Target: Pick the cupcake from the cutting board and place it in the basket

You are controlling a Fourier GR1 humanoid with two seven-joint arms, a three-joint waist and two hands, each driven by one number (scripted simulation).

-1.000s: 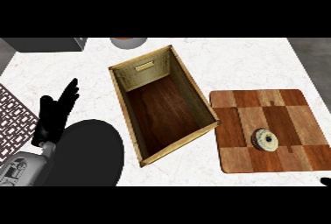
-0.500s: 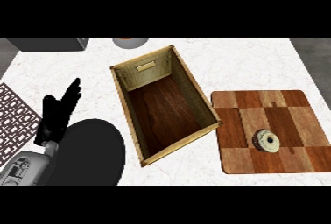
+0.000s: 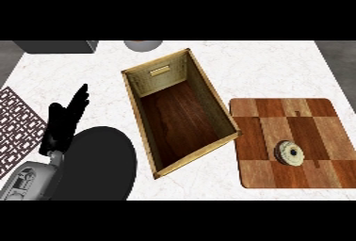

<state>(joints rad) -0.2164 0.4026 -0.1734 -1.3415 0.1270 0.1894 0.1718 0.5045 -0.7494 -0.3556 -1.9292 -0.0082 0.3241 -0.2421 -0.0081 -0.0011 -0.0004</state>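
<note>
Nothing done yet: the cupcake [image 3: 290,153] sits on the cutting board [image 3: 278,176], right of the empty basket [image 3: 146,136]; left hand [image 3: 66,120] rests spread.

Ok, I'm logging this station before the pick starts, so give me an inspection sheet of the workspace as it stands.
Surface: white marbled counter, with a patterned mat at its left edge.
Job's things: cupcake sits on the cutting board, at the right; wooden basket stands in the middle, with nothing in it, its right corner at the board's left edge.
Clutter: round black object at lower left; grey box and a round grey item at the far edge.
Hands: left hand open, fingers up, resting at the left, holding nothing; right hand not in view.
Cables: nothing seen.
Surroundings: dark floor beyond the counter's corners.
</note>
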